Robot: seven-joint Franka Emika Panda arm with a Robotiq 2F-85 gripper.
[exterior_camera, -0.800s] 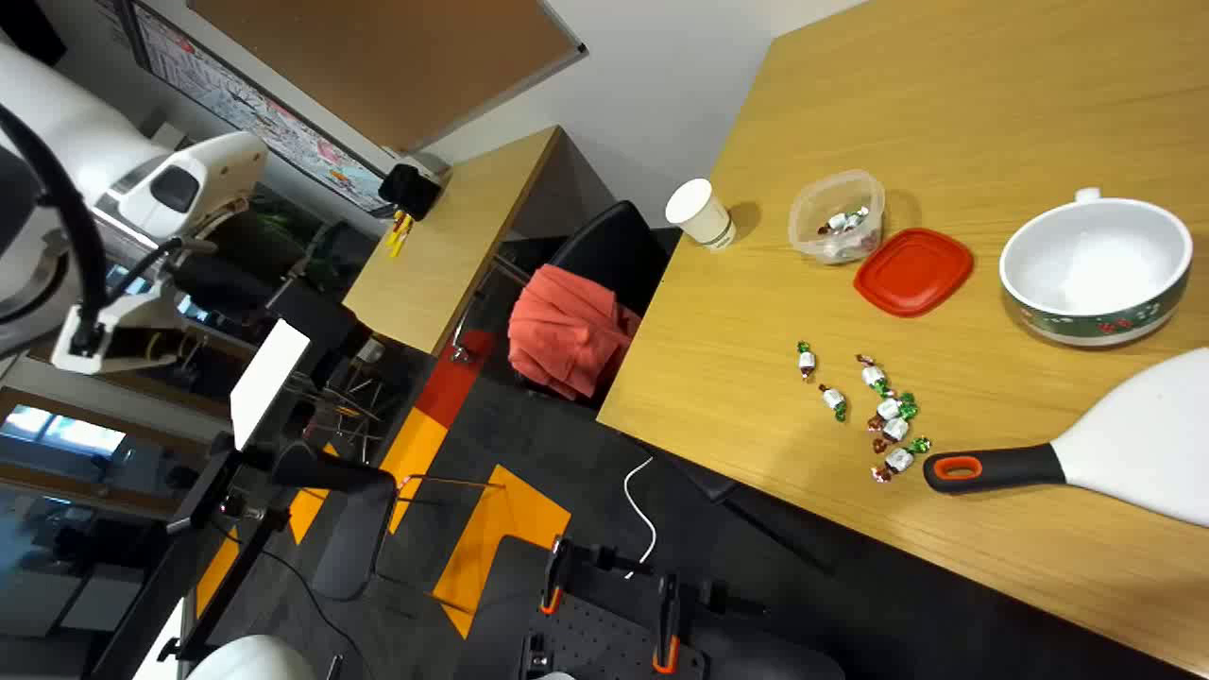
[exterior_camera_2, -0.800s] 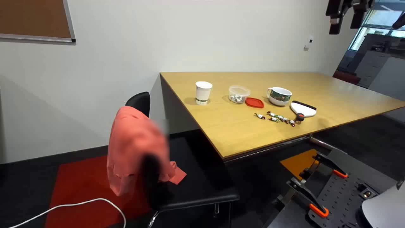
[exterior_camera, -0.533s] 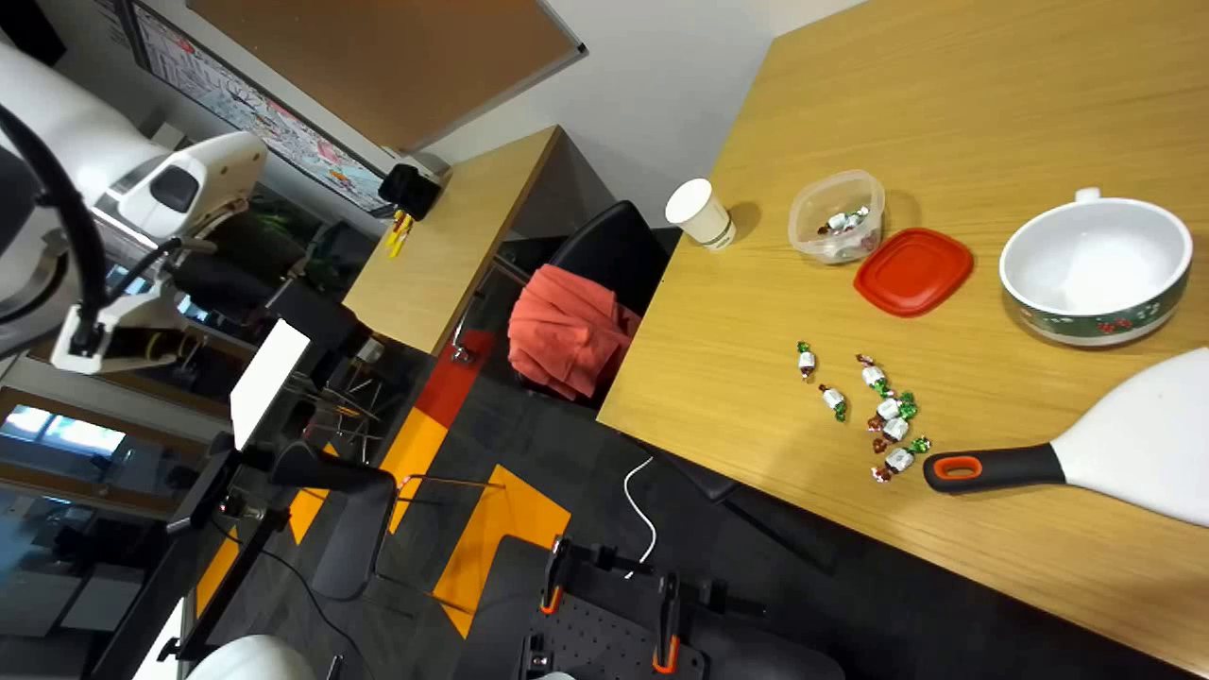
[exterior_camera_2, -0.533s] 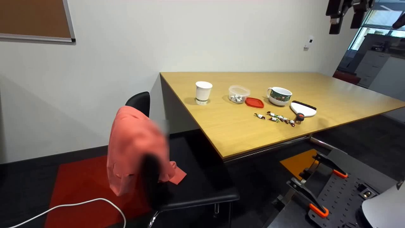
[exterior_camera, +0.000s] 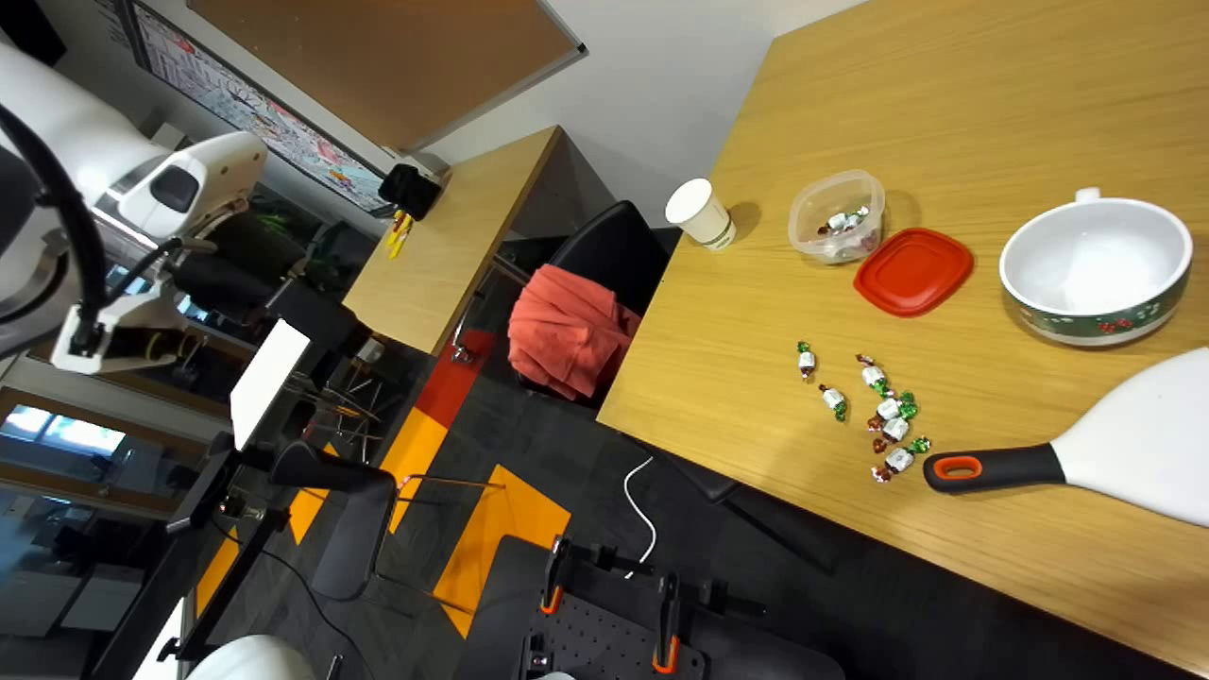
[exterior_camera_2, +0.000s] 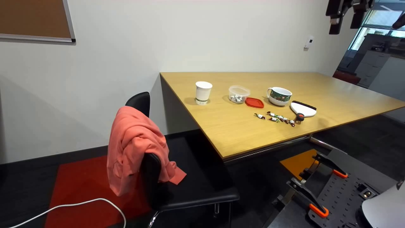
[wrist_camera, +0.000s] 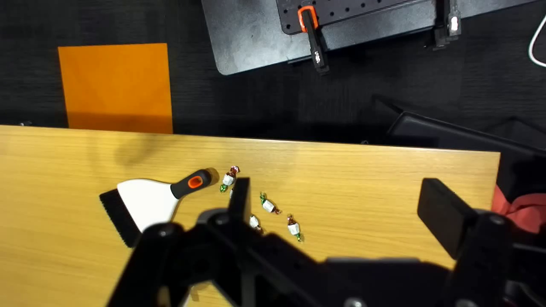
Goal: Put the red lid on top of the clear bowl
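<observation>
The red lid (exterior_camera: 913,272) lies flat on the wooden table, close beside the clear bowl (exterior_camera: 814,208); I cannot tell if they touch. Both also show in an exterior view, the lid (exterior_camera_2: 254,102) to the right of the bowl (exterior_camera_2: 239,91). The bowl stands upright, uncovered, with wrapped candies inside. My gripper (wrist_camera: 337,198) is open with nothing between its fingers, high over the table near its edge. Its fingertips (exterior_camera_2: 346,24) also show at the top right of an exterior view, well away from the lid. Lid and bowl do not show in the wrist view.
A white paper cup (exterior_camera: 699,214) stands near the bowl. A white mug with a green band (exterior_camera: 1096,269) stands beyond the lid. Several loose candies (wrist_camera: 293,228) and a white brush with a black handle (wrist_camera: 149,200) lie near the table edge. A chair holds a coral jacket (exterior_camera_2: 136,142).
</observation>
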